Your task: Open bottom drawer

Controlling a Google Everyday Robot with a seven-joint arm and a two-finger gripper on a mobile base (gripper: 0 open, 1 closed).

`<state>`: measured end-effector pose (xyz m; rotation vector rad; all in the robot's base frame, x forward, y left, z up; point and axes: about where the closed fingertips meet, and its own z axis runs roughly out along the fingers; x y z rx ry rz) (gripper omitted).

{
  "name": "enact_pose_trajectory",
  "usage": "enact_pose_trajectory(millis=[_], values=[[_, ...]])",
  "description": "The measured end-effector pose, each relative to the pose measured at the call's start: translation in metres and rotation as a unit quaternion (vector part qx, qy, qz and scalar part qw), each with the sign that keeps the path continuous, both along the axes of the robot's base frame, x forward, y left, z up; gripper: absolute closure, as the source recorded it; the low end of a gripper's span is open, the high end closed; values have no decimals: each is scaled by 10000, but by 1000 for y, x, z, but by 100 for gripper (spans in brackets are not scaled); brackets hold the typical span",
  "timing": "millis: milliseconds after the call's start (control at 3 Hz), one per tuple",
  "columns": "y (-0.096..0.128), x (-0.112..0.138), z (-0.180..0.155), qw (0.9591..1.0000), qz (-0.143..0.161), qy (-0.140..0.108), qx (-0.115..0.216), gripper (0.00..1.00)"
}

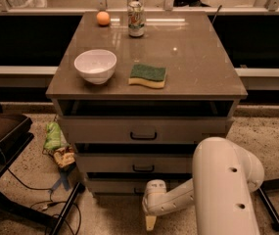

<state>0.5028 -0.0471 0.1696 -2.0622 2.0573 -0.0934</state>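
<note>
The cabinet (146,89) has three grey-beige drawers. The bottom drawer (112,185) is the lowest and slimmest front, just above the floor. Its small black handle is mostly hidden behind my white wrist. My gripper (150,222) hangs low in front of this drawer's middle, pointing down toward the floor, a little below the drawer front. The middle drawer (143,164) and the top drawer (144,130) show their black handles. My large white arm link (224,185) covers the cabinet's lower right.
On the cabinet top are a white bowl (95,66), a green-yellow sponge (148,76), a can (136,18) and an orange ball (103,18). Litter (57,143), cables and a black stand leg (66,207) lie on the floor at the left.
</note>
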Motion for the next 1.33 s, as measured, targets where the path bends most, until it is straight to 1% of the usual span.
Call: enact_pose_trajectory(millis=[333, 667, 1000, 1333], values=[[-1, 8, -18, 10000, -41, 10, 24, 0], [15, 16, -40, 9999, 99, 75, 74, 0], [36, 16, -55, 9992, 332, 207, 21, 3], [34, 15, -55, 9993, 310, 205, 24, 26]])
